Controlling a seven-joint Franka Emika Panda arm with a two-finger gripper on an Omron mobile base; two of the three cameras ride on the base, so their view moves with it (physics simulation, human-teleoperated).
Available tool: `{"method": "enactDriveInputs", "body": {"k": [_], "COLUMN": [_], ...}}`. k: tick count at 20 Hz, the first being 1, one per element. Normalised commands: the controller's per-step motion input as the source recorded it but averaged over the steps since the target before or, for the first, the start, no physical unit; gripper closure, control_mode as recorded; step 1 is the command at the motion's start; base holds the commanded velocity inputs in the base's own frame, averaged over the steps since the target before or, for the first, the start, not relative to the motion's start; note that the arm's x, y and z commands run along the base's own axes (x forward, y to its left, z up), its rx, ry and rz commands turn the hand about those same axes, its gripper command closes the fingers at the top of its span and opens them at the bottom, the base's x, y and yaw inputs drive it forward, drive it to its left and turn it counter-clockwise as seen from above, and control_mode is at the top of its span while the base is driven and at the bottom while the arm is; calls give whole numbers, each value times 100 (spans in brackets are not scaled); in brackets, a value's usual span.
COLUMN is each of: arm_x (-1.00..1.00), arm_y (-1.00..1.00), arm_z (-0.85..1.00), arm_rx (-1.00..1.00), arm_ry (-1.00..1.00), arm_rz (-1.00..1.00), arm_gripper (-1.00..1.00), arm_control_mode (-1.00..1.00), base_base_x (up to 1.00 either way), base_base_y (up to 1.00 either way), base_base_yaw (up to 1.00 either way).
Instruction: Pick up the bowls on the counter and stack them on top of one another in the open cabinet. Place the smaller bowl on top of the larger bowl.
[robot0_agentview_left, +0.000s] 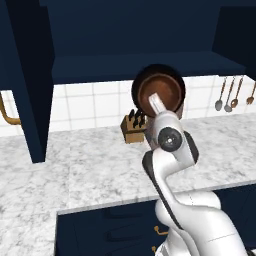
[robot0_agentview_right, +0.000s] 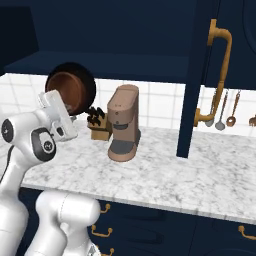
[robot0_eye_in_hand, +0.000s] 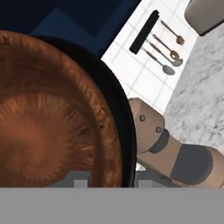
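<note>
The smaller bowl (robot0_agentview_left: 159, 93), reddish-brown, sits nested inside the larger black bowl (robot0_agentview_left: 142, 75). Both are tipped on edge in the air, just below the front of the open cabinet's shelf (robot0_agentview_left: 100, 67) and well above the counter (robot0_agentview_left: 75, 165). My gripper (robot0_agentview_left: 155, 104) reaches up from below and is shut on the lower rims of the pair. The right base view shows the brown bowl (robot0_agentview_right: 67, 89) inside the black bowl (robot0_agentview_right: 88, 80), with the gripper (robot0_agentview_right: 54, 102) under them. In the hand view the brown bowl (robot0_eye_in_hand: 48, 127) and the black rim (robot0_eye_in_hand: 127, 127) lie between the fingertips of the gripper (robot0_eye_in_hand: 113, 177).
A wooden knife block (robot0_agentview_left: 132, 129) and a tan coffee machine (robot0_agentview_right: 123, 122) stand on the counter under the bowls. Spoons (robot0_agentview_left: 227, 95) hang on the tiled wall at right. A navy cabinet door (robot0_agentview_right: 192, 80) with a brass handle (robot0_agentview_right: 220, 60) stands open above the counter.
</note>
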Motion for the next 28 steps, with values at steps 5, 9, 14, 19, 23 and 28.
{"method": "enactDriveInputs", "body": {"k": [5, 9, 14, 19, 23, 28], "arm_x": [42, 64, 49, 22, 61, 96], "arm_y": [-3, 0, 0, 0, 0, 0], "arm_z": [100, 100, 72, 24, 0, -3], "arm_rx": [7, 0, 0, -1, 0, 0], "arm_ry": [8, 25, 30, 13, 0, 0], "arm_rz": [-10, -4, 0, 0, 0, 0], "arm_gripper": [100, 100, 100, 100, 100, 100], "arm_control_mode": [-100, -100, -100, -100, -100, -100], "base_base_x": [0, 0, 0, 0, 0, 0], "base_base_y": [0, 0, 0, 0, 0, 0], "base_base_yaw": [0, 0, 0, 0, 0, 0]}}
